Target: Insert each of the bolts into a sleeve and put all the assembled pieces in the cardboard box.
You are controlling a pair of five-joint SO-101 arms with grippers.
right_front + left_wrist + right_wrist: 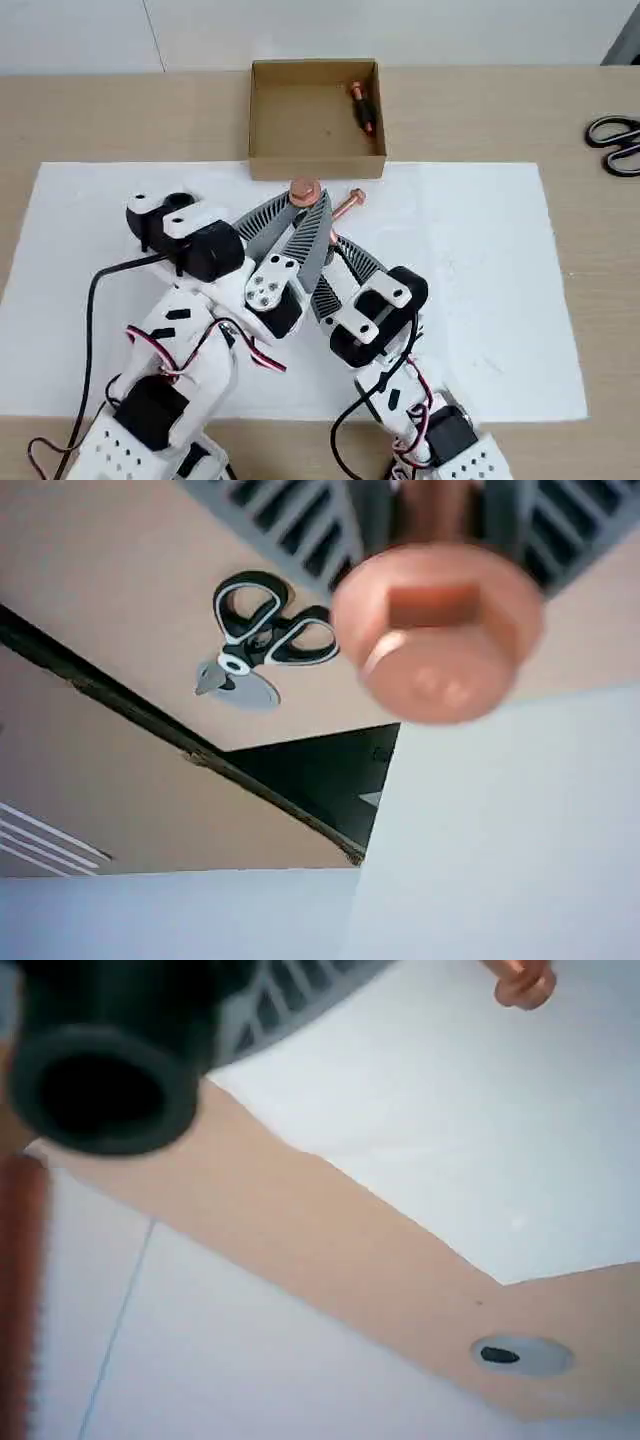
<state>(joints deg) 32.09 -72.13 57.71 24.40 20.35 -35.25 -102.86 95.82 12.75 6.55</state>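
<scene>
Left gripper (pixel 306 205): bolt (pixel 437 630) — right gripper (pixel 338 243): sleeve (pixel 100 1080)

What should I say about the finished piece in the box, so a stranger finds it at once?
Find the cardboard box beyond the white paper. The assembled piece lies inside, by its right wall. It is a copper bolt in a black sleeve; the bolt just outside is bare.

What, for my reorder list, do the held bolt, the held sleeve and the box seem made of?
Held bolt: likely metal, copper-coloured, soft sheen on its head. Held sleeve: black, matte, perhaps plastic. Cardboard box: plain brown cardboard, matte.
</scene>
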